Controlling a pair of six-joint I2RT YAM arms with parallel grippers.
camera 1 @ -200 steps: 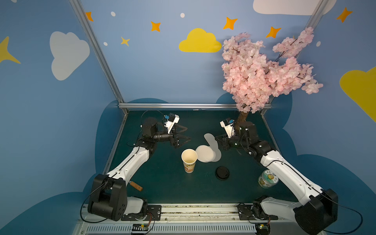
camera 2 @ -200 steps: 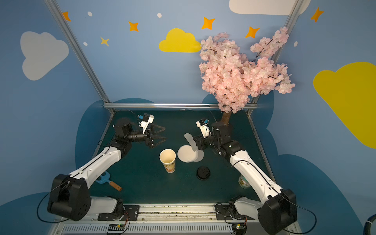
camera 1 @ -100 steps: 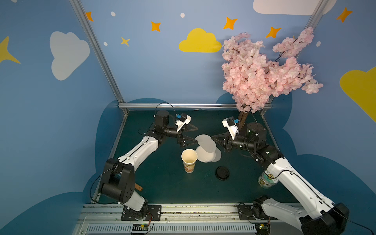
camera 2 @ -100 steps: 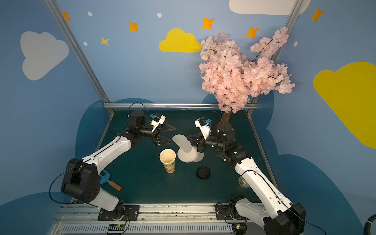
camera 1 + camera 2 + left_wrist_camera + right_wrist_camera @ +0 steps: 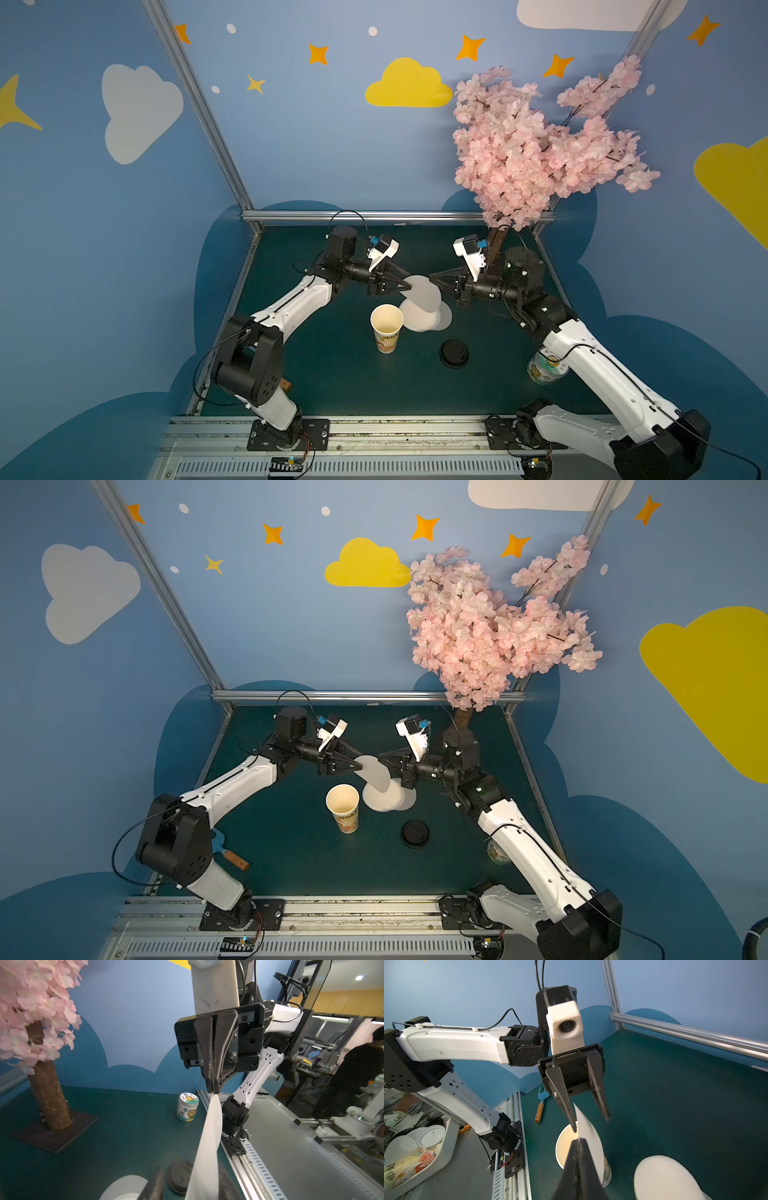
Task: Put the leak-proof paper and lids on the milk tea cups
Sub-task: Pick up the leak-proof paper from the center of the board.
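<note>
The paper [image 5: 422, 293] hangs in the air, tilted steeply, over the stack [image 5: 419, 322] of spare discs. It is just behind the cup [image 5: 386, 326] on the right arm's side, not yet above its mouth. The right gripper [image 5: 433, 285] is pinched fully closed on one edge, which is all that keeps so thin a sheet off the table [image 5: 332, 374]. Held by one edge only, it sags and stands slanted rather than flat. The left gripper [image 5: 591, 1125] faces it from the other side, jaws partly apart and astride the opposite edge. One finger lies close against the sheet, but I cannot tell whether it has any hold yet. This looks like a second pinch being set up, so that the disc can be stretched level and lowered squarely. The cup stands upright, open and empty, mid-table, within reach of both arms. A black lid [image 5: 454, 353] lies flat near it, and a tin [image 5: 544, 370] sits well apart, half hidden under the right arm
</note>
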